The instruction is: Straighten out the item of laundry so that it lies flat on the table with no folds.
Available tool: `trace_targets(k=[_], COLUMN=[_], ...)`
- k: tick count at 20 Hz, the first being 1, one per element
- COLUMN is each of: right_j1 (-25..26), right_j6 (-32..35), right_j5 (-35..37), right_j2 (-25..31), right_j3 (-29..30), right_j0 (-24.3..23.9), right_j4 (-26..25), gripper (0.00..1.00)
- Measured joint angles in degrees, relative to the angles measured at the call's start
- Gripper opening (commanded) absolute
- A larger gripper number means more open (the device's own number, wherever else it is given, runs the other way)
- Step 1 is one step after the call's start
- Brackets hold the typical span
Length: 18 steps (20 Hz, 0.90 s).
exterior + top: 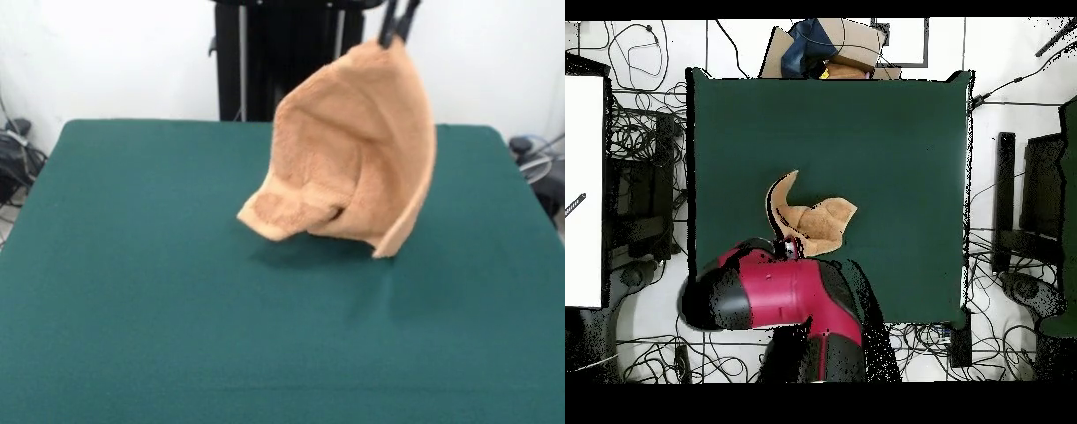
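The peach-orange towel [353, 163] hangs from my gripper [395, 37], which is shut on its top corner near the picture's top edge. The towel is lifted and folded on itself. Its lower folds rest on or just above the dark green table [132, 291]. In the overhead view the towel [815, 220] shows as a curled shape just beyond the red arm [780, 290], which covers the gripper there.
The robot's black pedestal [287, 57] stands behind the table's far edge. Cables and boxes [830, 45] lie on the floor around the table. Dark equipment [1040, 200] stands at the right side in the overhead view.
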Motion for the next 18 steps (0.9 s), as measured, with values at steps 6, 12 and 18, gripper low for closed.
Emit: trace_targets(k=[6, 12, 18], right_j1=[-2.0, -2.2, -2.3], right_j6=[0.0, 0.0, 0.0], right_j5=[1.2, 1.2, 1.2], right_j2=[-0.1, -0.1, -0.1], right_j3=[0.0, 0.0, 0.3], right_j0=[1.9, -0.6, -5.8], right_j4=[0.9, 1.0, 1.0], gripper=[0.0, 0.0, 0.0])
